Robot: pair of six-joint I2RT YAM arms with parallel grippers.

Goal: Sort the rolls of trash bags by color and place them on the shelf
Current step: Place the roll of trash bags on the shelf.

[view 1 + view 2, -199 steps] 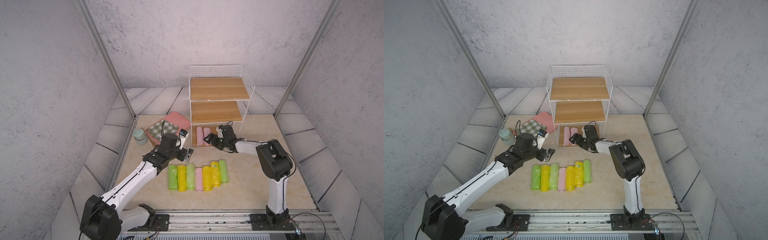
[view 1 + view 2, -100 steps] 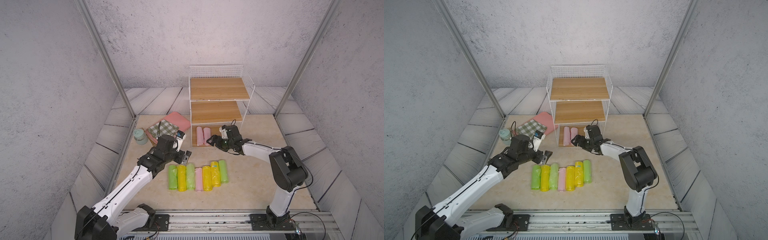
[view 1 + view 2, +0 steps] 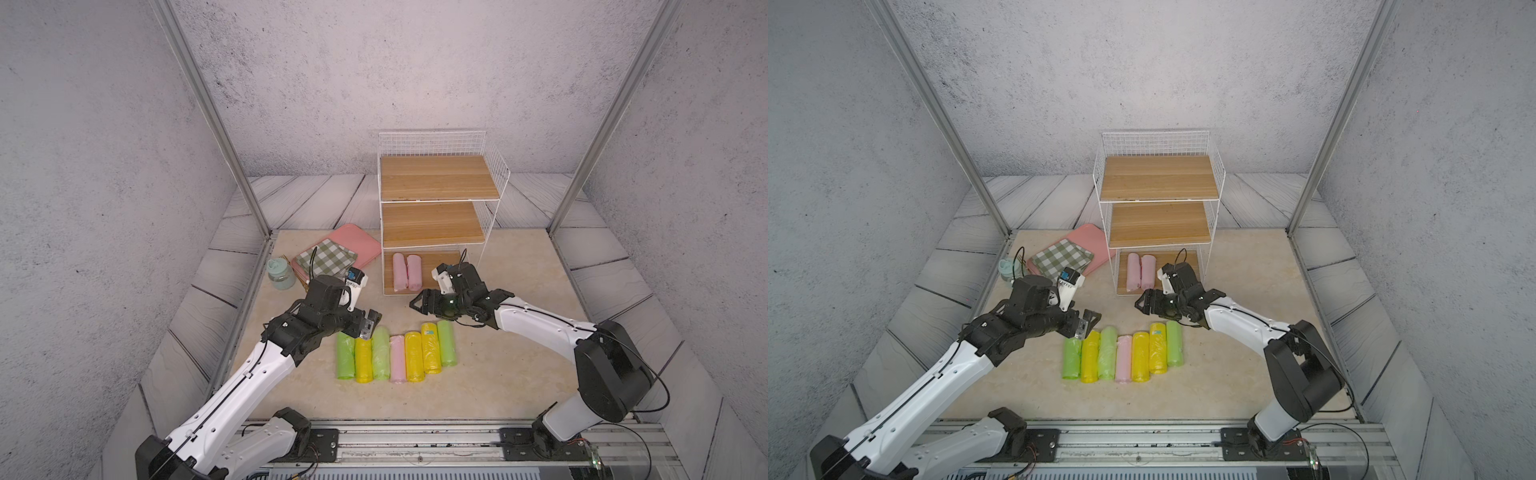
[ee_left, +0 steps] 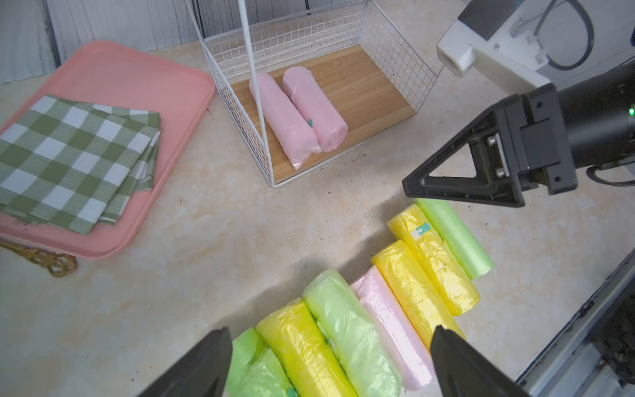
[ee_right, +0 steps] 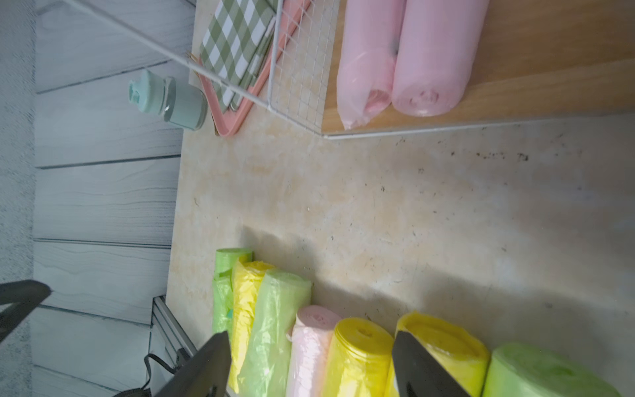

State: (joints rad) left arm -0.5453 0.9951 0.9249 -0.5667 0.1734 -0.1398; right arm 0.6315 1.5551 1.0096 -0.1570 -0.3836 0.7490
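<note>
right gripper (image 3: 415, 306) has backed off the shelf (image 3: 432, 224), empty and spread like the left gripper (image 3: 372, 325); next, likely grasp the remaining pink roll (image 3: 397, 359).

Open tabletop (image 4: 240, 223) separates the shelf (image 3: 436, 183) front from the row of seven rolls (image 3: 397, 357). On the bottom board (image 4: 371, 92), two pink rolls (image 4: 316, 110) occupy the side nearest the pink tray (image 4: 113, 65); the other half is free. Wire mesh (image 4: 395, 48) closes its sides and back; the front stands open. Both upper boards are bare across their width.
</note>
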